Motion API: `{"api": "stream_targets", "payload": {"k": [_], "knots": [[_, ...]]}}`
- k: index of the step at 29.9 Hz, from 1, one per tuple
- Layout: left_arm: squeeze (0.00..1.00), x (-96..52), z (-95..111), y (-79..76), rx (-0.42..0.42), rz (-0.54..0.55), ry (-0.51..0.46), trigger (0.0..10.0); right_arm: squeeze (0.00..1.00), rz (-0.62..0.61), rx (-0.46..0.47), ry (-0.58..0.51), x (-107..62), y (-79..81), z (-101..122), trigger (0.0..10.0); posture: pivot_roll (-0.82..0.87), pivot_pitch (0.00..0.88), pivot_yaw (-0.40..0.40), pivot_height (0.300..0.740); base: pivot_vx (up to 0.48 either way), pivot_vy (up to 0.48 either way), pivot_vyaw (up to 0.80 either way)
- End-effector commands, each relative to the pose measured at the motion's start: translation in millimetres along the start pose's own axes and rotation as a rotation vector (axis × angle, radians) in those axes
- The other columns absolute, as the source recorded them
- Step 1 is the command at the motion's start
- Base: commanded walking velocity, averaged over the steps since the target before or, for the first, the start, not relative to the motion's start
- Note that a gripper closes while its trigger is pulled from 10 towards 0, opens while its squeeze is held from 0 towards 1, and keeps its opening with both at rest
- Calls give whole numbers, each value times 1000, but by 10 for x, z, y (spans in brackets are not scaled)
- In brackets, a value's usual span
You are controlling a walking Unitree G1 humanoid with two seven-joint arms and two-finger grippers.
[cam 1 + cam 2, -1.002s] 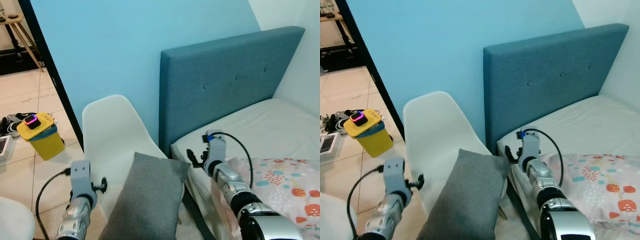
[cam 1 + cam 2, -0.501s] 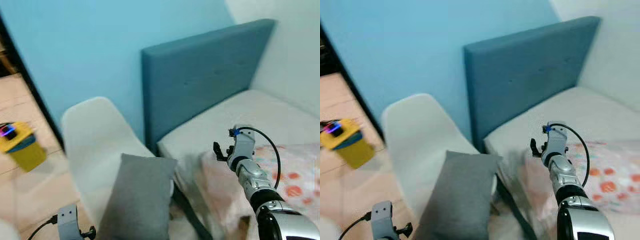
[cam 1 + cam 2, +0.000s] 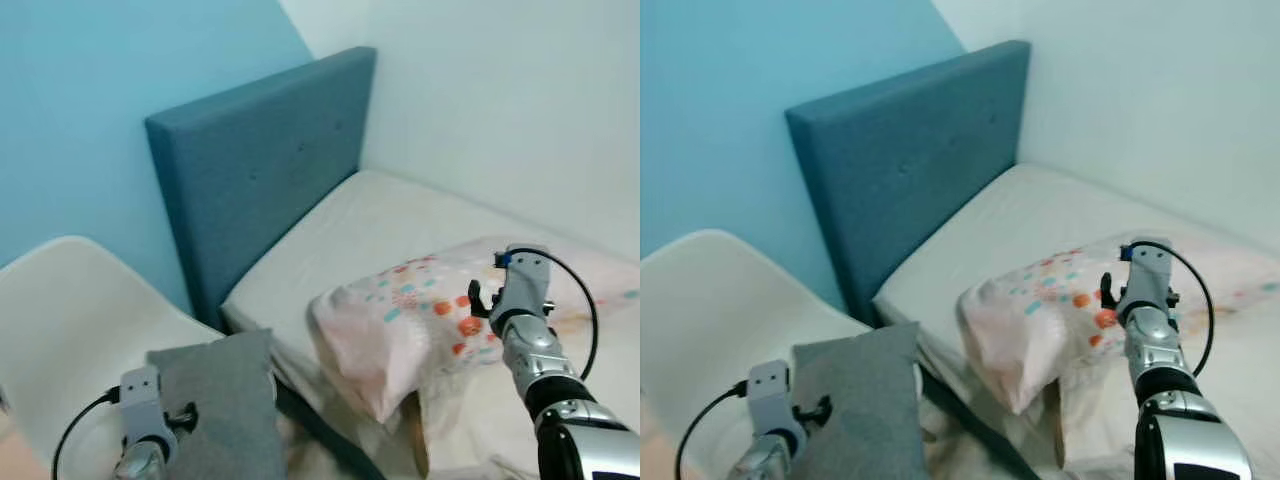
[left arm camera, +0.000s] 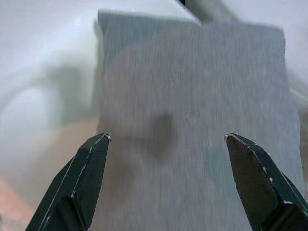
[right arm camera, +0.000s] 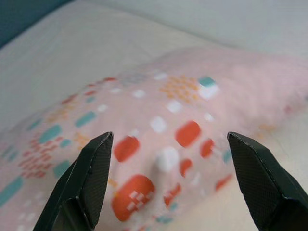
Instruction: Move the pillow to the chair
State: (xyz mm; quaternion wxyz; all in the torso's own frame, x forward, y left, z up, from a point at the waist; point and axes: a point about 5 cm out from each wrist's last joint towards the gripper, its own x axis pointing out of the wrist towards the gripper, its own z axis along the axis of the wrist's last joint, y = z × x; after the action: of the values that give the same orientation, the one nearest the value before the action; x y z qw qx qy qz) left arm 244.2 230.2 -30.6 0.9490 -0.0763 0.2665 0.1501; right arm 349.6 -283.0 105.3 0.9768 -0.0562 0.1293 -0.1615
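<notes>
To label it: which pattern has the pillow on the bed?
Pale pink pillow with orange, teal and white spots; clearest in the right wrist view.

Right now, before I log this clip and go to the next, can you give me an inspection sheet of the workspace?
Surface: bed with a pale sheet, against a blue headboard.
Job's things: grey pillow lying on the white chair beside the bed; patterned pink pillow on the mattress.
Clutter: rumpled bedding and a dark strap at the bed's edge beside the chair.
Grippers: left gripper open, fingers above the grey pillow without touching it; right gripper open, pointing at the patterned pillow.
Cables: black cable looped at each wrist.
Surroundings: blue wall behind the chair, white wall along the bed.
</notes>
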Motion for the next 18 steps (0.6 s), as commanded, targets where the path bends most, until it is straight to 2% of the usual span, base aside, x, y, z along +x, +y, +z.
{"api": "stream_targets", "payload": {"k": [1,5,7,10,18], "knots": [[0,12,38,-25,32,-20,-19,10000,0,-5,-7,51,-22,-8,-116,10000,-236,20,11,740,0,0,-675],[0,5,12,-70,68,-41,-16,10000,0,22,19,68,-38,71,-177,10000,-238,19,12,740,0,0,-667],[0,1,2,-83,82,-49,-16,10000,0,41,29,69,-45,119,-194,10000,-238,17,15,740,0,-337,0],[0,-6,-15,-110,98,-64,-16,10000,0,82,49,75,-60,226,-224,10000,-233,16,13,740,0,-480,0],[0,-10,-26,-104,90,-64,-17,10000,0,131,90,91,-72,366,-242,10000,-228,25,13,740,0,-480,0]]}}
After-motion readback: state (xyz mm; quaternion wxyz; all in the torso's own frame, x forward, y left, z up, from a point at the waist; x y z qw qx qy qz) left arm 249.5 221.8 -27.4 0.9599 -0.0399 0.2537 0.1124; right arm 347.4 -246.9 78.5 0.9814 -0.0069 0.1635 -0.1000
